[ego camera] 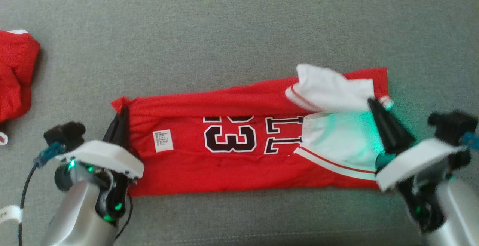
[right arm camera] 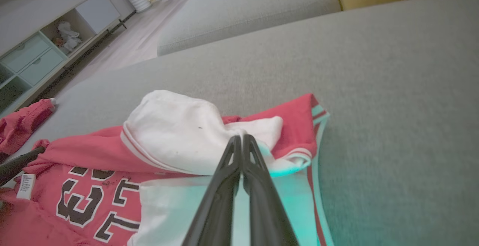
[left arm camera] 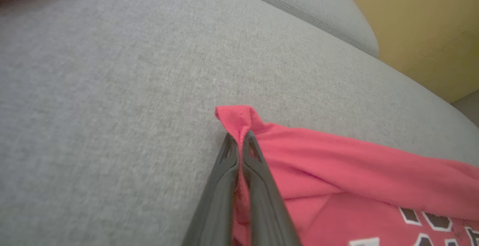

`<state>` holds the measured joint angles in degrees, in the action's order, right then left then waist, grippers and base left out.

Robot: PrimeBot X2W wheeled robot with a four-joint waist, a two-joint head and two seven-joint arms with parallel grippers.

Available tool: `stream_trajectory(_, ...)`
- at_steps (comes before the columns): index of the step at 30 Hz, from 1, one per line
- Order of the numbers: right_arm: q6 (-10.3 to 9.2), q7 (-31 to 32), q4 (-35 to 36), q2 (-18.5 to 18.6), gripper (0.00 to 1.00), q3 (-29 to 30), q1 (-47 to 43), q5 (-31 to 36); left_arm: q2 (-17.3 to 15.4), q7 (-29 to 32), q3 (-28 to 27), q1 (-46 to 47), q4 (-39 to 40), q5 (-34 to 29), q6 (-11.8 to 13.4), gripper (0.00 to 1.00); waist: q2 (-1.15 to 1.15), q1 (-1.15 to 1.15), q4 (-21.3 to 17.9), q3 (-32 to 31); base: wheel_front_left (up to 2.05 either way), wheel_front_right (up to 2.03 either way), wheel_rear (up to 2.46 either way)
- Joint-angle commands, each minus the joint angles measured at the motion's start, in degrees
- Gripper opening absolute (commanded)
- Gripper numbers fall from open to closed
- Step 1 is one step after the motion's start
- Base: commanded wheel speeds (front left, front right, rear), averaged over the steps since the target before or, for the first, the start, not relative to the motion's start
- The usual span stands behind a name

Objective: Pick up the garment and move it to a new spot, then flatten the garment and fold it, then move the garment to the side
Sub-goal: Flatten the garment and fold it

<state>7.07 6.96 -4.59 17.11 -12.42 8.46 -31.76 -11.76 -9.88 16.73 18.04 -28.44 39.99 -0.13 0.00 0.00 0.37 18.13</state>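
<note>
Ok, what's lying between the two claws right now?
In the head view, the red jersey spans from left claw to right claw, its white label and black number between.

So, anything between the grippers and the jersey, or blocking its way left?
No: left gripper and right gripper each pinch an end of the jersey. Leftward, another red garment lies on the couch.

The left gripper (left arm camera: pixel 239 145) has its 2 dark fingers (left arm camera: pixel 224 186) pinched on a corner of the red garment (left arm camera: pixel 336 171) (black-and-white lettering at lower right) lying on the grey cushion (left arm camera: pixel 112 89).
</note>
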Motion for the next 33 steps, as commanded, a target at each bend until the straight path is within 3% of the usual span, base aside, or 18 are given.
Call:
stream_trajectory(1, 0.42, 0.21, 2.41, -0.05, 0.0, -0.24, -1.51, 0.6, -2.22, 0.26, -2.43, -0.2, 2.01, 0.44, 0.53, 0.0, 0.0, 0.0, -0.05, -0.02, 0.0, 0.0, 0.0)
stream_trajectory(4, 0.42, 1.49, 3.49, -1.45, 0.0, 0.22, -4.47, 1.63, -2.34, 1.24, -2.38, -2.45, 3.66, 0.88, 1.36, 0.0, 0.0, 0.0, -0.23, -0.08, 0.0, 0.0, 0.0)
stream_trajectory(5, 0.42, 2.22, 3.46, -1.84, 0.24, 0.24, -5.35, 1.99, -2.3, 1.56, -2.33, -3.13, 4.11, 1.02, 1.66, 0.12, 0.0, 0.0, -0.28, -0.16, 0.0, 0.0, 0.0)
stream_trajectory(6, 0.42, 2.91, 3.39, -2.24, 0.72, 0.31, -6.12, 2.27, -2.32, 1.98, -2.18, -3.8, 4.44, 1.09, 1.92, 0.47, 0.0, 0.0, -0.33, -0.22, 0.0, 0.0, 0.0)
stream_trajectory(7, 0.42, 3.17, 3.49, -2.74, 1.0, 0.55, -6.69, 2.37, -2.34, 2.04, -2.09, -4.33, 4.87, 1.06, 2.14, 1.0, 0.0, 0.0, -0.34, -0.29, 0.0, 0.0, 0.0)
stream_trajectory(13, 0.42, 3.62, 4.71, -4.62, 1.0, 1.88, -9.62, 4.26, -3.13, 1.14, -0.74, -7.71, 6.91, -1.31, 4.23, 1.0, 0.0, 0.0, -0.34, -1.56, 0.0, 0.0, 0.0)
stream_trajectory(17, 0.42, 0.6, 7.84, -5.51, 1.0, 3.12, -10.9, 6.56, -3.92, -1.08, -0.02, -10.47, 9.02, -3.76, 5.95, 1.0, 0.0, 0.0, -0.53, -3.23, 0.0, 0.0, 0.0)
stream_trajectory(25, 0.42, -5.95, 13.99, -7.29, 1.0, 7.41, -10.7, 12.75, -4.41, -4.55, -0.49, -15.05, 19.18, -10.29, 11.64, 1.0, 0.0, 0.0, -0.75, -7.24, 0.0, 0.0, 0.0)
stream_trajectory(33, 0.42, -6.46, 16.44, -7.63, 1.0, 8.92, -10.46, 16.19, -4.88, -5.0, -0.2, -16.82, 27.73, -14.99, 13.31, 1.0, 0.0, 0.0, -0.73, -10.28, 0.0, 0.0, 0.0)
